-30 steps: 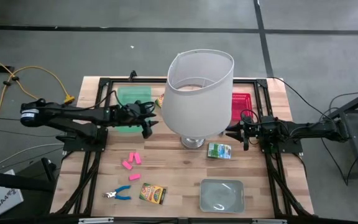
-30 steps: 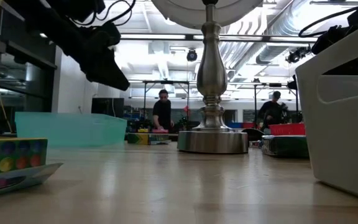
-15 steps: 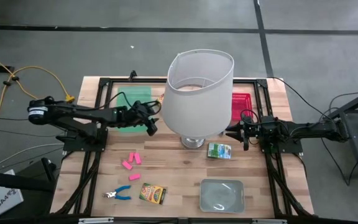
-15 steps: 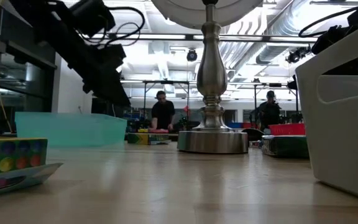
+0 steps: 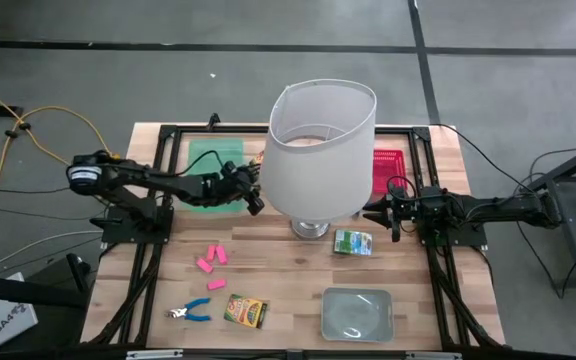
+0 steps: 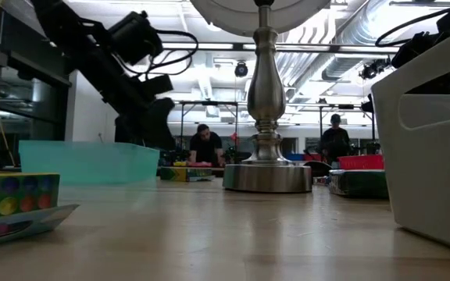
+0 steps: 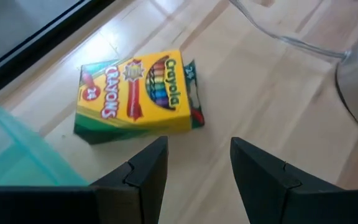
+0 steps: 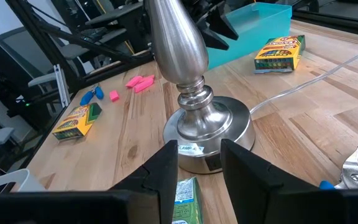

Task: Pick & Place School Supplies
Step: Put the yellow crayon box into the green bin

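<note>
A yellow-green crayon box (image 7: 135, 93) lies flat on the wood in front of my left gripper (image 7: 197, 165), which hovers open beside the green tray (image 5: 213, 160) and touches nothing. That box (image 8: 281, 53) also shows in the right wrist view. Nearer the front lie pink erasers (image 5: 213, 258), blue-handled pliers (image 5: 188, 312) and a second crayon box (image 5: 245, 311). A green printed box (image 5: 353, 242) lies by the lamp base. My right gripper (image 5: 373, 213) waits open right of the lamp.
A tall lamp with a white shade (image 5: 320, 150) and a metal base (image 8: 207, 124) stands mid-table, its cord running across the wood. A red tray (image 5: 386, 165) sits at the far right and a clear grey tray (image 5: 356, 312) at the front. People move in the room behind.
My left gripper has reached toward the lamp and sunk lower, tipping further downward; its fingers stay open. The right arm has kept still.
</note>
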`<state>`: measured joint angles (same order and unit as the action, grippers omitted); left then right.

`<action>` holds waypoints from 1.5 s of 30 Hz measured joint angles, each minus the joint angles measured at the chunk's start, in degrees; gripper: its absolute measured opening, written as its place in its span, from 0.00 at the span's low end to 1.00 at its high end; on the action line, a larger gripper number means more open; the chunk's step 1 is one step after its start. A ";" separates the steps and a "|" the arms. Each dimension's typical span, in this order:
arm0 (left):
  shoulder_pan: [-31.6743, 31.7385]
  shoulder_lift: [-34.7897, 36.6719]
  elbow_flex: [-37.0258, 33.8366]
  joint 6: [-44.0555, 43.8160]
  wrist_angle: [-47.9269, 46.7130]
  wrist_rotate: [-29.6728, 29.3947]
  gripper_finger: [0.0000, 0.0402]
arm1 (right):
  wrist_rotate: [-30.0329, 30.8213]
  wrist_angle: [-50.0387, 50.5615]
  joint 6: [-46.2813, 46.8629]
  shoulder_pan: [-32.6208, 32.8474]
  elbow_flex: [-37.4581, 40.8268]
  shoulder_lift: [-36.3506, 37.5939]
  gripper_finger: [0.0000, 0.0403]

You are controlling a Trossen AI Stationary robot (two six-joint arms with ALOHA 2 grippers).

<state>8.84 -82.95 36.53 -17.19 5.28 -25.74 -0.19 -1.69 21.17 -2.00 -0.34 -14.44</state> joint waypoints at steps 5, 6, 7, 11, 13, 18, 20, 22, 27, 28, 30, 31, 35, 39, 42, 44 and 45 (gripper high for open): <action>-0.22 -4.57 3.97 0.85 -0.25 0.06 0.42 | 0.00 0.00 0.00 0.01 0.01 0.00 0.28; -0.33 -5.30 4.47 0.83 -0.48 0.06 0.42 | 0.00 0.00 -0.01 0.01 0.01 0.00 0.28; -0.39 -5.92 4.88 0.81 -0.51 0.06 0.42 | 0.00 0.00 -0.01 0.02 0.02 0.00 0.28; -0.39 -7.81 6.42 0.27 -0.39 0.08 0.42 | 0.00 0.00 0.00 0.02 0.00 0.00 0.28; -0.39 -8.67 7.00 -0.26 -0.51 0.07 0.42 | 0.00 0.00 -0.01 0.02 0.01 0.00 0.28; -0.39 -11.42 8.49 -2.76 -0.55 0.09 0.42 | 0.00 0.00 0.00 0.02 0.00 0.00 0.28; -0.39 -12.72 9.21 -3.69 -0.66 0.11 0.42 | 0.00 0.00 0.00 0.02 0.01 0.00 0.28; -0.26 -13.83 9.90 -3.77 -0.66 0.10 0.42 | 0.00 0.00 0.00 0.01 0.01 0.02 0.28; 0.05 -14.83 11.21 -3.89 -0.61 0.06 0.42 | 0.00 0.00 0.00 0.01 0.02 0.00 0.28; 0.06 -14.83 11.44 -3.89 -0.68 0.00 0.42 | 0.00 0.00 0.00 0.02 0.01 0.01 0.28; 0.04 -14.83 12.02 -3.89 -1.32 -0.21 0.42 | 0.00 0.00 0.00 0.01 0.01 0.01 0.28; 0.04 -14.83 12.25 -3.89 -1.73 -0.30 0.42 | 0.00 0.00 0.00 0.02 0.00 0.02 0.28; 0.04 -14.83 12.64 -3.60 -2.60 0.22 0.42 | 0.00 0.00 0.00 0.02 0.00 0.00 0.28; 0.04 -14.83 12.64 -2.75 -2.71 0.37 0.42 | 0.00 0.00 0.00 0.02 0.01 0.01 0.28; 0.04 -14.83 12.64 -1.23 -2.82 0.45 0.42 | 0.00 0.00 0.00 0.00 0.02 0.00 0.28; -0.11 -14.83 12.63 -0.31 -2.85 0.45 0.42 | 0.00 0.00 0.00 0.02 0.02 0.02 0.28; -0.22 -14.83 12.64 -0.19 -2.92 0.46 0.42 | 0.00 0.00 -0.01 0.02 0.00 0.00 0.28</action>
<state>8.62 -97.78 49.17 -17.39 2.36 -25.28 -0.19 -1.69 21.16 -1.98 -0.34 -14.44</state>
